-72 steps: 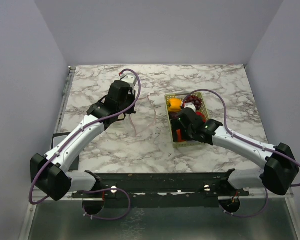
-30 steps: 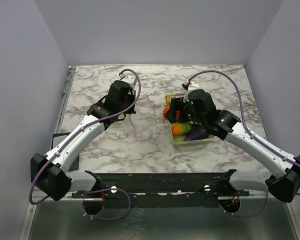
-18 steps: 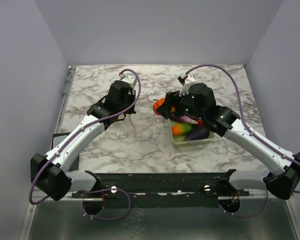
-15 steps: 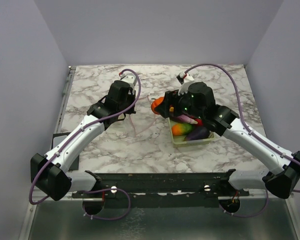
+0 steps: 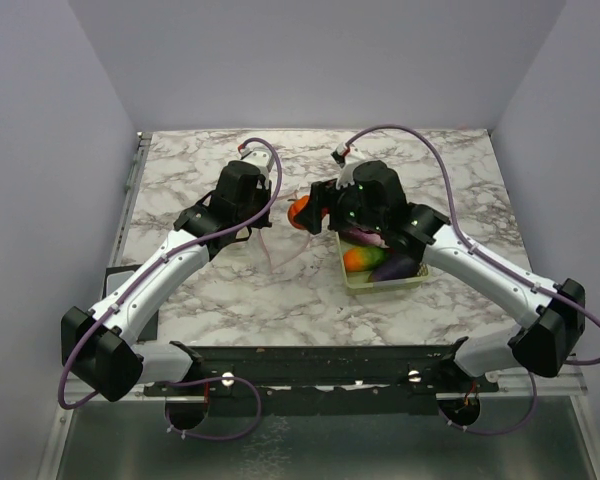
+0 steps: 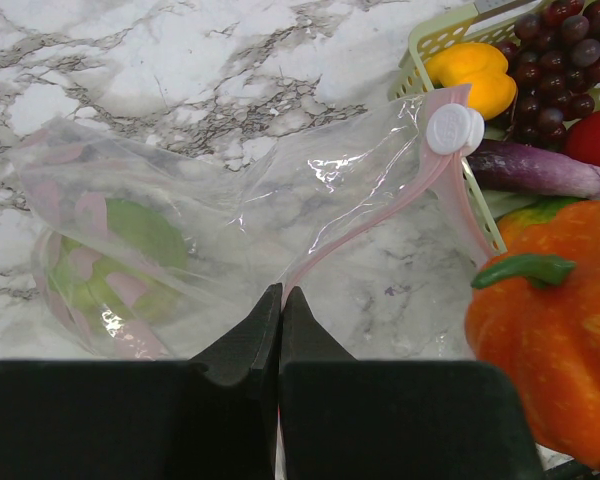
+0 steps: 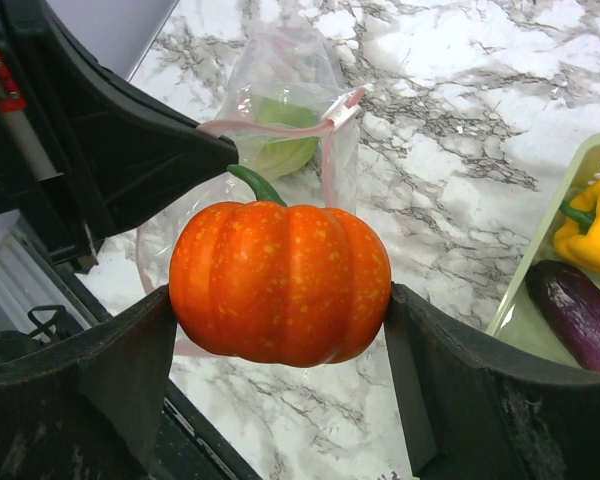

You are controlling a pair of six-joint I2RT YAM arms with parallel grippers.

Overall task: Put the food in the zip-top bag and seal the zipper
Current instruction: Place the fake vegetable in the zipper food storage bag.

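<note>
While the orange pumpkin [image 7: 280, 270] sits clamped between the two wide-spread fingers of the right pincer [image 7: 280, 305], with its green stem [image 7: 252, 183] turned forward, the zip-top bag [image 7: 285, 65] lies just ahead of this pincer and somewhat lower, on the marble table [image 7: 460, 60]. Its mouth is the end nearest to the fingers and its closed bottom is the far end. So the long axis of the bag runs straight away from the right pincer, while the zipper [image 6: 365, 232] lies crosswise in front of the pumpkin. One green food piece [image 7: 280, 148] is already inside, beyond the pumpkin. The left pincer [image 6: 280, 300] is closed, and its tips pinch one lip of the mouth partway along. From these tips the pink strip goes forward and to the right, up to the white slider [image 6: 455, 128], and the pumpkin hangs near that slider, on the right of the left pincer. I judge that the coming move depends on this one relation: the pumpkin must go forward and down through the mouth, along the long axis. The mouth looks only partly open, so the wide pumpkin may catch on the lip. The right arm is the nearer one with the food, and the left arm has only to hold the lip. Beside the right finger of the right pincer stands the basket [image 7: 540, 235], with the yellow pepper [image 7: 595, 225] and the eggplant [image 7: 580, 315] in it, not yet moved.
</note>
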